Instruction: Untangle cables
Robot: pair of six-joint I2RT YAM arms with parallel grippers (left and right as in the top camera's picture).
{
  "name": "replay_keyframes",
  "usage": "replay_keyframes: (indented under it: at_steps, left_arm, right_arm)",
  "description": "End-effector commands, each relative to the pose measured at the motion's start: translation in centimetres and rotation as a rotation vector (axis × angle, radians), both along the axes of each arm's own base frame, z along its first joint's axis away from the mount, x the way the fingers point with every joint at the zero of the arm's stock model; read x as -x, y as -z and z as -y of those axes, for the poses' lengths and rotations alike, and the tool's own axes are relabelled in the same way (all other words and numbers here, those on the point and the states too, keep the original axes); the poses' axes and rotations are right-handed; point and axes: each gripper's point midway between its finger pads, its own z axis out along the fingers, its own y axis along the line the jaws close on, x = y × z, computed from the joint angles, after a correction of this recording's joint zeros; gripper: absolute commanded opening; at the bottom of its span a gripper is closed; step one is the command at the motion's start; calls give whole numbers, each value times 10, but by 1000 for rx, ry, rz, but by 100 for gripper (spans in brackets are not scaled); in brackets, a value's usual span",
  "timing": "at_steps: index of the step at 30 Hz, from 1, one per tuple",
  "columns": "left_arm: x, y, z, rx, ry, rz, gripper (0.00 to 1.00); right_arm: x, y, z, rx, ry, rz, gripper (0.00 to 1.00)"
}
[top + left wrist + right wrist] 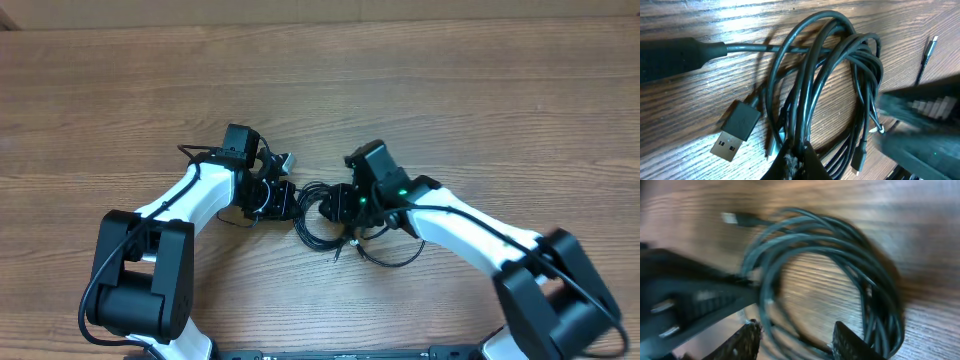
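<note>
Tangled cable coil (pixel 318 215) lies between the grippers, left gripper (pixel 795 167) clenched on its strands, right gripper (pixel 800 340) parted astride the coil's rim; risk: pinching several strands together would likely tighten the tangle.

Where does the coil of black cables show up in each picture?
Overhead: the cable coil lies near the centre, small.
Left wrist: it fills the middle.
Right wrist: it sits centre and right, blurred.
Shared landmark: the wooden table beneath it.
</note>
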Motion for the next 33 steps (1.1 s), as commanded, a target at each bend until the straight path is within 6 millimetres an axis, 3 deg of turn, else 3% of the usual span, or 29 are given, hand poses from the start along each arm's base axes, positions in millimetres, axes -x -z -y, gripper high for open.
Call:
replay_keyframes:
  at_steps: [1,4,6,9,11,17,20,25,29,33]
  left_arm:
    - [6,4,4,27,26,-15,4]
    - [6,4,4,27,26,-15,4]
    - [6,4,4,24,26,-15,4]
    - [6,4,3,20,26,-14,4]
    - [5,4,3,20,26,-12,4]
    - [5,5,3,18,25,-10,4]
    - [5,5,3,18,25,-10,4]
    - [5,5,3,19,25,-10,4]
    - [5,4,3,21,26,-11,4]
    - [5,4,3,21,26,-11,4]
  right_arm:
    - [-2,21,4,31,92,-72,38]
    - [-1,23,0,12,83,-81,30]
    - [-3,22,-1,8,83,-75,17]
    - [-3,22,-2,6,83,-72,15]
    - [-4,22,-2,5,83,-70,4]
    - [-2,21,-5,-10,74,-79,5]
    - [1,19,-7,-26,63,-92,17]
    - [7,14,-14,-75,7,-109,21]
    - [14,-27,-30,-299,-220,-95,22]
    - [-5,-61,-10,-328,-158,-112,25]
